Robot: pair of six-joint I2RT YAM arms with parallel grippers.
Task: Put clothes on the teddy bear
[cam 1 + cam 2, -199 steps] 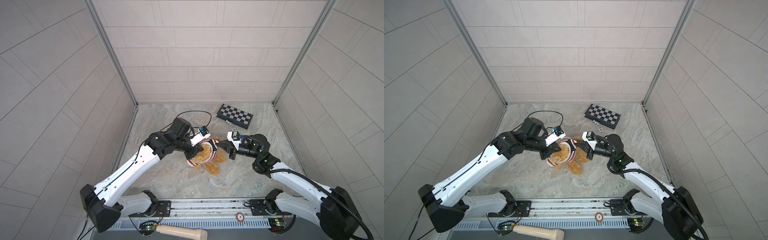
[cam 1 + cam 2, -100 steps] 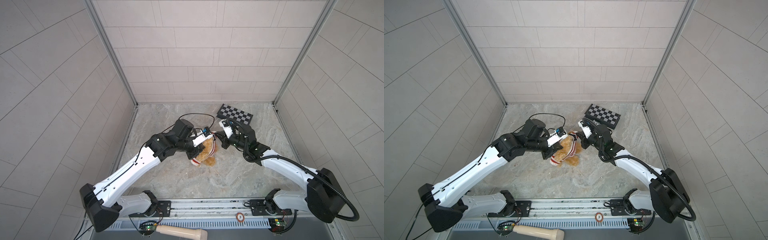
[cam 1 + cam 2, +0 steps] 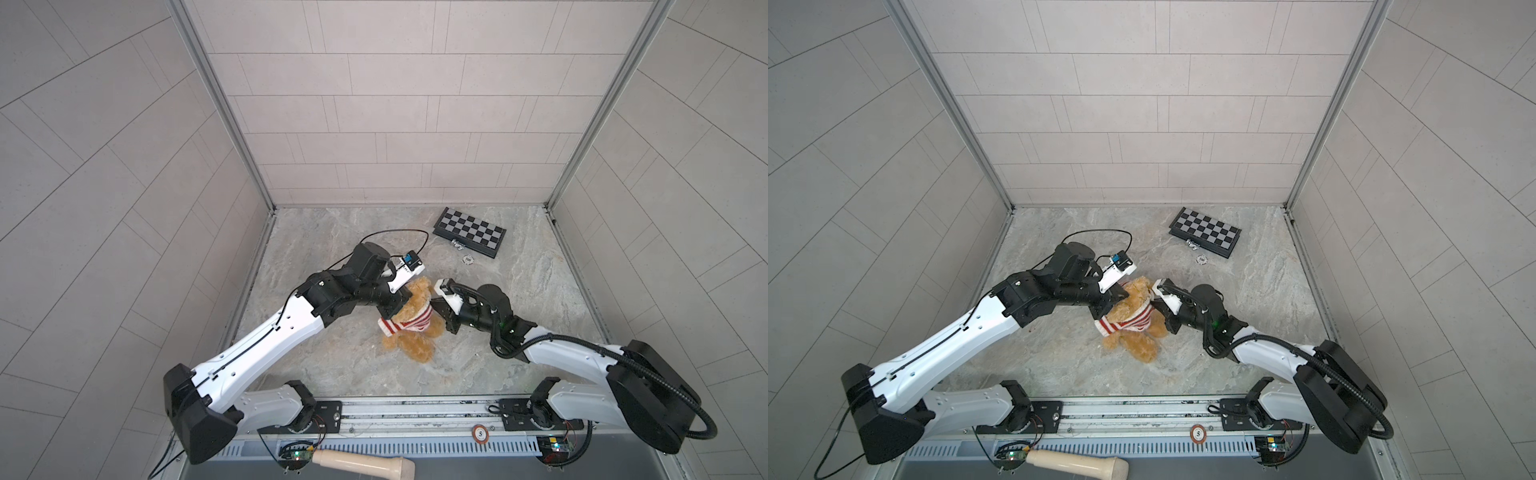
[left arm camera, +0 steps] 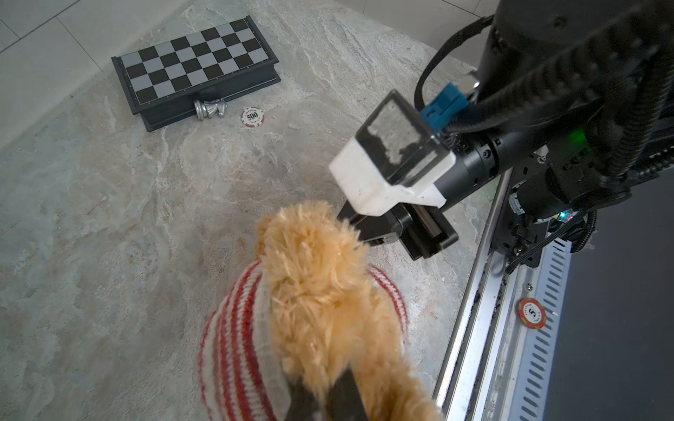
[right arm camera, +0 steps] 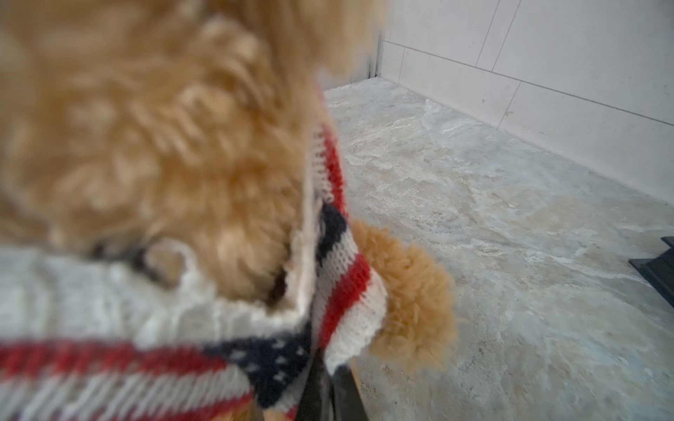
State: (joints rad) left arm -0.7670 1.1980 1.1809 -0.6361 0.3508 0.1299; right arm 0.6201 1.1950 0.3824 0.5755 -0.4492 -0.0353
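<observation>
One teddy bear [image 3: 417,293] partly inside a striped sweater [image 3: 409,326], head out.

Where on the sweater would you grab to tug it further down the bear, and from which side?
Probably the lower edge of the sweater, pinched from the right arm's side, coming in low along the table. It sits bunched round the teddy bear's chest, legs toward the rail, and the left gripper crowds the opposite side.
</observation>
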